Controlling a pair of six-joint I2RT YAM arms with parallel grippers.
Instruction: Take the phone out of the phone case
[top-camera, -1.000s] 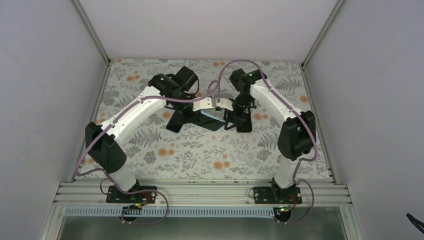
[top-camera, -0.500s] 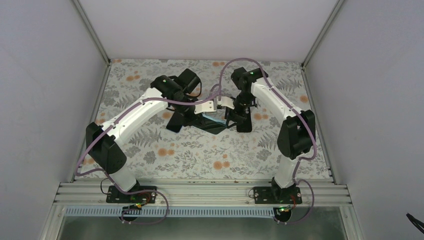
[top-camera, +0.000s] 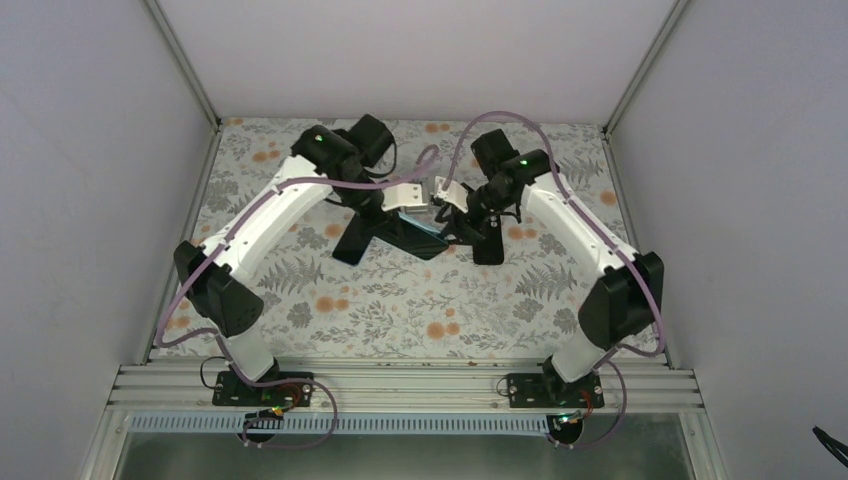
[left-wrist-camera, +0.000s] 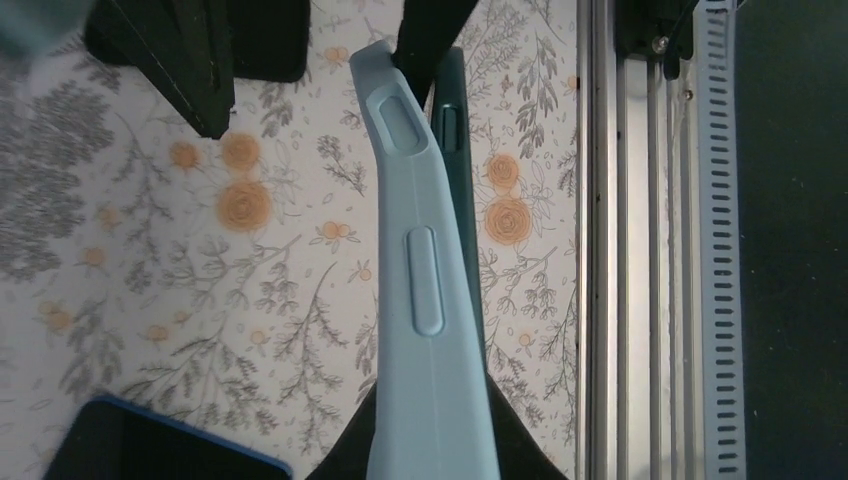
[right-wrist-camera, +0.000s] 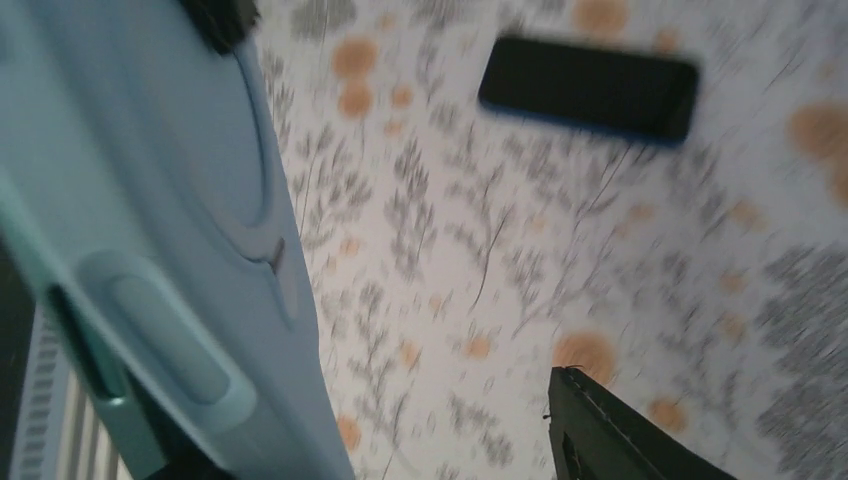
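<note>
Pale-blue case (left-wrist-camera: 425, 300) hangs edge-on above the table (top-camera: 400, 300), mid-way between the arms. Its lower end is pinched by the left gripper (left-wrist-camera: 430, 458), fingers closed on it. Dark phone (left-wrist-camera: 458, 180) sits against the case's far side, and its upper end looks gapped from the case lip. Right gripper (top-camera: 448, 193) stands open at the top end. One finger (right-wrist-camera: 620, 430) is clear of the case; the other is not clearly seen.

Judgement: clamp the case only, never the phone. Run the right finger along the seam and peel slowly, so the phone does not drop.

Second phone (right-wrist-camera: 588, 88) lies flat on the table, well apart.
</note>
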